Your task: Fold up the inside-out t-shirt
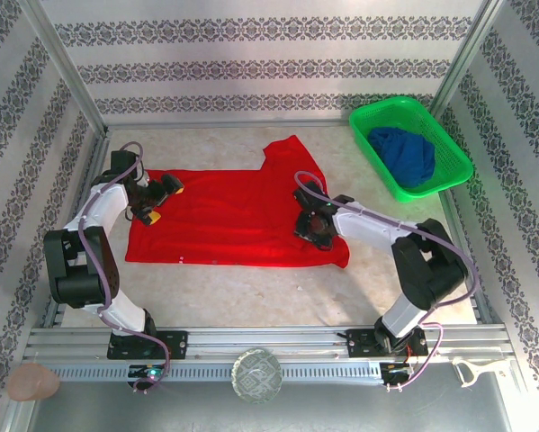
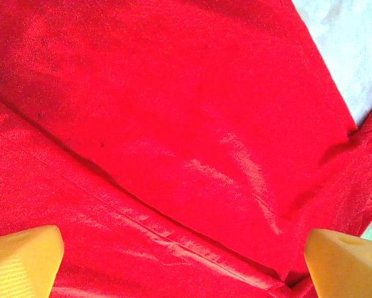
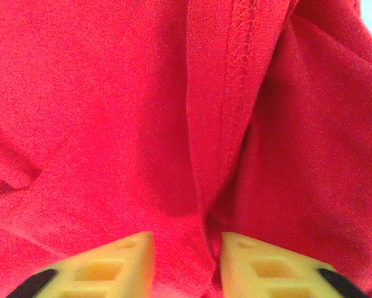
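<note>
The inside-out t-shirt [image 1: 233, 211] lies spread flat and bright red across the middle of the table, with one sleeve pointing to the back. My left gripper [image 1: 161, 200] hovers over its left edge. In the left wrist view that gripper [image 2: 186, 267] is open wide, its yellow fingertips [image 2: 24, 261] far apart above a folded hem of the shirt [image 2: 173, 124]. My right gripper [image 1: 316, 229] sits on the shirt's right part. In the right wrist view the gripper [image 3: 187, 264] is closing around a raised fold of the shirt [image 3: 210, 155], its yellow fingers still apart.
A green basket [image 1: 458, 157] stands at the back right corner with a dark blue garment [image 1: 404, 153] inside. Patterned walls and metal posts close in the table on three sides. A round patterned object [image 1: 256, 373] sits on the front rail between the arm bases.
</note>
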`<control>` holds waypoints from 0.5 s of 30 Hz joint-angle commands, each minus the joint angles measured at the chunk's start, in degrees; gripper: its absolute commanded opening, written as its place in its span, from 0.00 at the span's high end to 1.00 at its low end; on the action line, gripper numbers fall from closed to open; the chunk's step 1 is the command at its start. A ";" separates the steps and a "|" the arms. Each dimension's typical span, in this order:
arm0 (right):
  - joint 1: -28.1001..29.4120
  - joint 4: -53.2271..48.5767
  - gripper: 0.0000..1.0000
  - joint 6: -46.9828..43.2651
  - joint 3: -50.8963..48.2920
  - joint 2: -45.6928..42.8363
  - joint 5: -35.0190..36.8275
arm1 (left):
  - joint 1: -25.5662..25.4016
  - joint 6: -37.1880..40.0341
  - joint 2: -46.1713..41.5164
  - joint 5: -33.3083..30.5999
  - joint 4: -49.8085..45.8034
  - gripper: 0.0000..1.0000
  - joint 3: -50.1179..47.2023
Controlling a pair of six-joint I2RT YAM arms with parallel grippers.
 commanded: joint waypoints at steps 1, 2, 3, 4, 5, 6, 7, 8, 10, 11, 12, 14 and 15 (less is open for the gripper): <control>0.25 -0.89 0.82 -1.30 2.56 1.12 0.43 | 0.52 0.01 0.51 1.17 -0.13 0.00 1.01; 0.25 -0.95 0.89 -1.48 2.80 0.86 0.36 | 0.50 -0.19 0.54 1.27 -0.04 0.00 0.96; 0.18 -0.92 0.95 -1.60 2.87 0.49 0.11 | 0.50 -0.31 0.56 1.50 0.04 0.00 1.04; 0.10 -0.91 1.00 -1.67 3.04 0.05 -0.02 | 0.50 -0.55 0.53 1.67 0.27 0.00 1.06; -0.09 -0.79 1.00 -1.88 3.45 -0.28 -0.34 | 0.50 -0.67 0.50 1.80 0.38 0.00 1.13; -0.46 -0.51 1.00 -1.92 3.97 -0.47 -0.98 | 0.51 -0.77 0.51 1.85 0.48 0.00 1.23; -0.78 -0.17 1.00 -1.87 4.58 -0.43 -1.64 | 0.50 -0.78 0.57 1.97 0.50 0.00 1.32; -1.18 0.45 1.00 -1.93 5.56 -0.03 -2.37 | 0.55 -0.75 0.58 1.98 0.54 0.00 1.40; -2.06 0.83 1.00 -2.33 8.39 1.74 -3.48 | 0.50 -0.65 0.83 2.20 0.37 0.00 1.67; -2.54 0.99 1.00 -2.46 10.10 3.07 -4.21 | 0.50 -0.49 0.94 2.37 0.31 0.00 1.80; -3.20 1.37 1.00 -2.47 11.89 4.54 -5.05 | 0.57 -0.45 0.94 2.43 0.24 0.00 1.85; -4.21 2.23 1.00 -2.33 15.54 7.56 -6.23 | 0.51 -0.34 1.07 2.57 0.15 0.00 1.83; -4.52 2.33 1.00 -2.46 17.60 9.10 -6.37 | 0.50 -0.26 1.13 2.61 0.17 0.00 1.86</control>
